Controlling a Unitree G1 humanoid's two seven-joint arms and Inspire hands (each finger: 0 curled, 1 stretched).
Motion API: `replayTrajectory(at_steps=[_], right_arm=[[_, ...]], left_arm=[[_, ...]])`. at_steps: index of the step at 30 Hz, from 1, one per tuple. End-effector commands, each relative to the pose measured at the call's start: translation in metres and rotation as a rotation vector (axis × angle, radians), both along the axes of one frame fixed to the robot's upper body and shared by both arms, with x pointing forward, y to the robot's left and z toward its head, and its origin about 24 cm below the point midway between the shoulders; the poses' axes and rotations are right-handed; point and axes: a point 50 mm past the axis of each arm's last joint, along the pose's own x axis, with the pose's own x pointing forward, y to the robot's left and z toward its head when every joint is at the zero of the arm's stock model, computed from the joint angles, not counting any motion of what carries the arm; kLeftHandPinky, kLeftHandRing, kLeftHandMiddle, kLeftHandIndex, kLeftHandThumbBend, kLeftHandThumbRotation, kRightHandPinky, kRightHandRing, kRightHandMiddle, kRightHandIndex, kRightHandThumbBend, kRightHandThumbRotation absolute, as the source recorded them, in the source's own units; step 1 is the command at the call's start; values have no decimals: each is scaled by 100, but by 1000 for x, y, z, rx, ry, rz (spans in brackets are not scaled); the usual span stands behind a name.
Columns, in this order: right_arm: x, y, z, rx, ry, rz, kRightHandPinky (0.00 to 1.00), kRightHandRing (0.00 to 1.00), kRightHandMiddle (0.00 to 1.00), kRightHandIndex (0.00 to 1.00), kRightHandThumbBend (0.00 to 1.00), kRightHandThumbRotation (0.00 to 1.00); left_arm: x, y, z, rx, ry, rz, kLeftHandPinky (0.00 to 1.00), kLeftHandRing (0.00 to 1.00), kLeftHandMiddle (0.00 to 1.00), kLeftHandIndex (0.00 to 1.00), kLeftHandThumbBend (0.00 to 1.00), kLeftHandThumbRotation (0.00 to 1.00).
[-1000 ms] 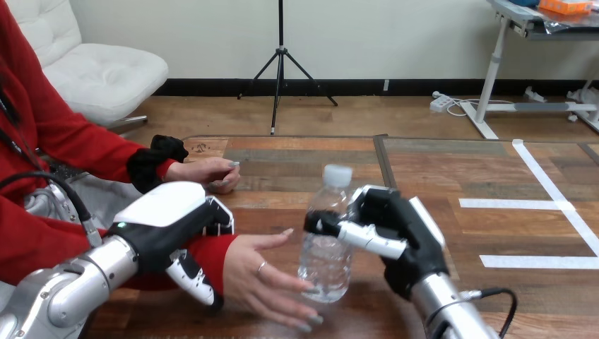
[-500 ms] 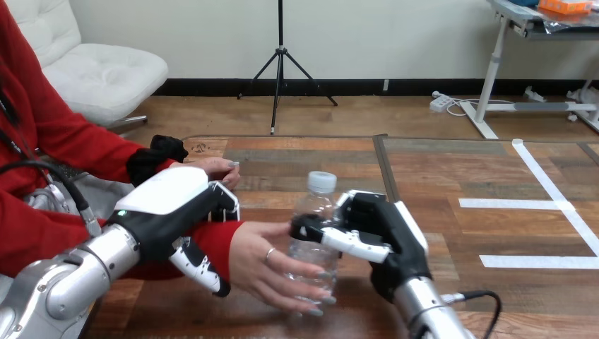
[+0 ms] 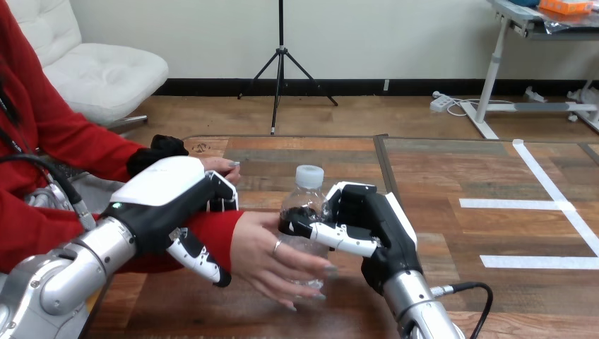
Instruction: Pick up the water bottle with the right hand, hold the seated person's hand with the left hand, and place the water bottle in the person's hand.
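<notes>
Head view: your right hand (image 3: 374, 229) is curled round the upright bottle (image 3: 304, 205), which sits in the person's hand (image 3: 272, 258). Your left hand (image 3: 166, 205) clasps their wrist (image 3: 215, 233). This looks like the handover; next, loosen your right fingers.

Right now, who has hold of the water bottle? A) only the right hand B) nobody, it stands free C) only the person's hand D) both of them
D: the right hand curls its fingers round the water bottle, and the person's hand wraps it from the left.
</notes>
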Motion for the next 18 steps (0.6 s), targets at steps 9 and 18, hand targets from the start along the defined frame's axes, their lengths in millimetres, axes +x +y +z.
replayTrajectory(at_steps=[9,18], right_arm=[[19,49,52,140,-200,58,14,18,23,25,66,0],[18,52,57,143,-219,60,13,17,22,24,65,0]], left_arm=[[8,-26,60,-117,-244,-101,22,28,36,38,97,0],[6,-27,60,-121,-238,-103,22,28,37,38,98,0]])
